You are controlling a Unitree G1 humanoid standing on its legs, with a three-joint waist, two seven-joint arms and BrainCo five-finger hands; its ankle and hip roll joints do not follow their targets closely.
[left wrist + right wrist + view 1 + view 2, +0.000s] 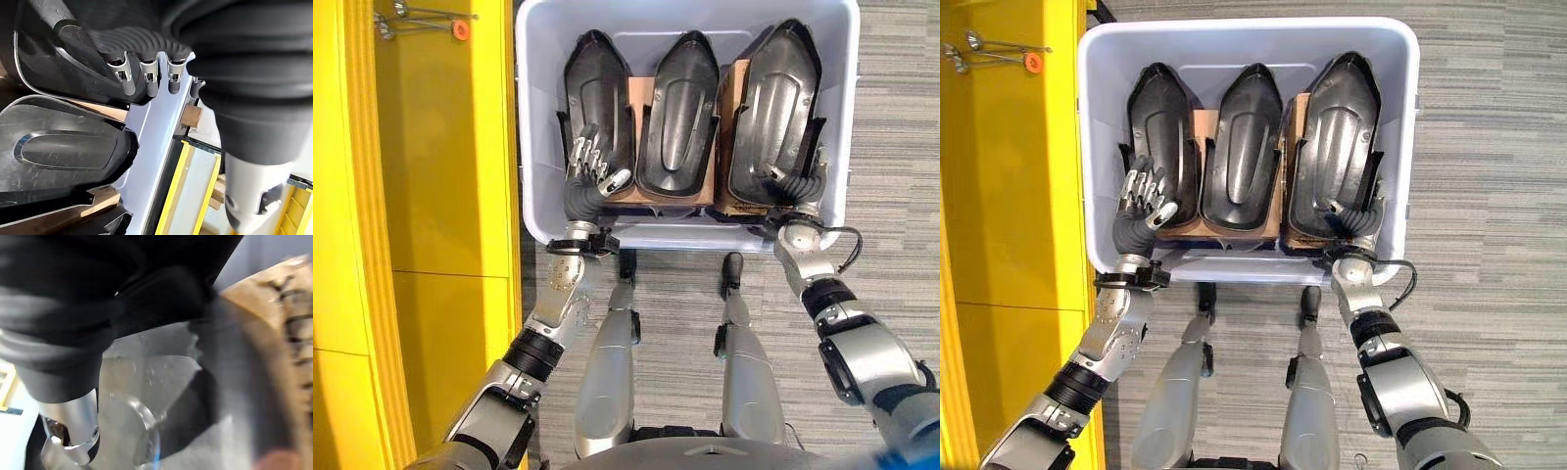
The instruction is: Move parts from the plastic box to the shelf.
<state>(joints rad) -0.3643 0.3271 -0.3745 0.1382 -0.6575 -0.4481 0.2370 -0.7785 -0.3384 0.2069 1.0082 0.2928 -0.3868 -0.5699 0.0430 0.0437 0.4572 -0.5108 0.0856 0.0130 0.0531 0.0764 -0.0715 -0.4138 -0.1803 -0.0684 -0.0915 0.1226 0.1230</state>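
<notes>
Both arms reached forward from the bottom of the head views into the near end of a pale plastic box (536, 117) that stood on grey carpet (891, 147). Three black moulded parts stood side by side in the box, each resting over brown cardboard pieces (643, 98).

At the box's left side, the left hand (592, 166) lay against the near end of the left part (597, 88). Its fingers (1141, 188) were open, their dark tips reaching over the part's edge, and the thumb stuck out toward the middle part (677, 113). In the left wrist view the fingertips (128, 85) reached over the rim of that black part, with the box's pale wall (156, 137) running just beside them. So the hand appeared open against the left part, which still sat in the box.

Over on the other side, the right hand (1359, 220) was tucked down at the near end of the right part (1337, 137), its dark ribbed cover pressed against the black shell. The right wrist view showed the dark cover up close, with blurred black plastic and cardboard (274, 333) past it. Whether its fingers were open or closed could not be told.

Left of the box stood a yellow shelf (431, 176), just beside the box wall, with metal hooks (416, 18) and an orange disc (461, 30) near its far end.
</notes>
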